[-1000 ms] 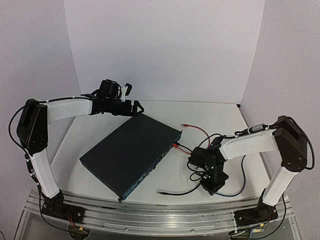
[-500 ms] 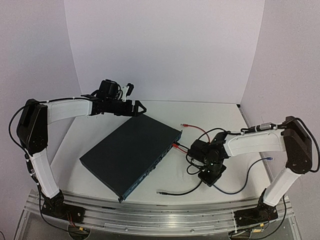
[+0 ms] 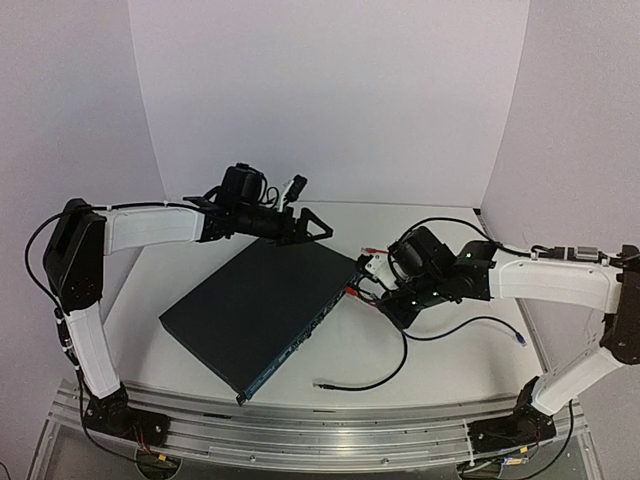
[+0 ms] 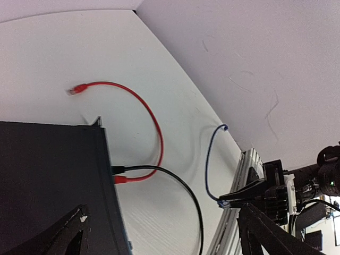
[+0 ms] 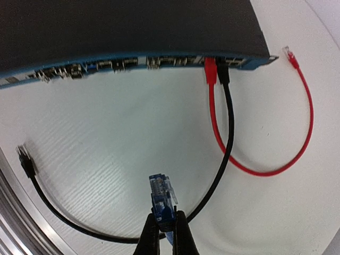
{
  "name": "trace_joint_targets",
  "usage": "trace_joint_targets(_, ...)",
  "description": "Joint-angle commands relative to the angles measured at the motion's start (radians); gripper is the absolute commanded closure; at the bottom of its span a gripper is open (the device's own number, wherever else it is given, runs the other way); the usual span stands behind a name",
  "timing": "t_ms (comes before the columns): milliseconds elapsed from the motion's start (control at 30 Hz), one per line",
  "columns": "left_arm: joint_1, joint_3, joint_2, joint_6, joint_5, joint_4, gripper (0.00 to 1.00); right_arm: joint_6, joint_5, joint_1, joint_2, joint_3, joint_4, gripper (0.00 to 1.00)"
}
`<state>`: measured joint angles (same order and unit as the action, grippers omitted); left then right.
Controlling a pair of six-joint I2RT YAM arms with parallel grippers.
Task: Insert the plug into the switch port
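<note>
Right claw (image 5: 164, 229): I am pinching it together on the plug, my fingertips clamping the blue boot just behind the clear head.
Plug (image 5: 161, 190): it is pointing out of my grip toward the switch, well short of the socket face, over bare table (image 5: 95, 133).
Switch (image 5: 127, 26): it is lying flat on the table, its row of ports (image 5: 133, 62) facing my wrist camera.
Red cable (image 5: 297, 143): it is sitting in a port near the row's right end and looping round to a loose end by the switch's corner.
Black cable (image 5: 227, 133): it is sitting in the port just beside the red one and trailing past my plug to a loose end at the left.
Left claw (image 3: 312, 228): I am holding it wide apart, gripping nothing, hovering above the switch's far edge.
</note>
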<state>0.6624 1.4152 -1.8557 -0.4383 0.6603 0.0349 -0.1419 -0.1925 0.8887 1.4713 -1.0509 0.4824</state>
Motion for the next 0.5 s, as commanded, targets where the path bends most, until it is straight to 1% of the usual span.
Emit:
trace_joint_targets(0,0.067,0.053,-0.026,-0.084,-0.033,0.024,0.07,-0.067,0.028,-0.013,0.052,-0.094,-0.120,1.00)
trace_joint_targets(33,0.079,0.061,-0.033,-0.093,-0.046,0.035,0.08,-0.070,0.019,-0.016,0.065,-0.107,-0.132,1.00)
trace_joint_targets(133,0.101,0.092,-0.059,-0.086,-0.059,0.058,0.13,-0.072,0.067,-0.032,0.101,-0.157,-0.152,1.00)
trace_joint_targets(233,0.117,0.126,-0.090,-0.087,-0.040,0.075,0.21,-0.066,0.108,-0.045,0.149,-0.211,-0.151,1.00)
trace_joint_targets(400,0.124,0.117,-0.079,-0.091,-0.064,0.081,0.25,-0.056,0.085,-0.060,0.188,-0.246,-0.151,1.00)
trace_joint_targets(467,0.124,0.117,-0.082,-0.094,-0.078,0.087,0.30,-0.042,0.081,-0.066,0.197,-0.258,-0.151,1.00)
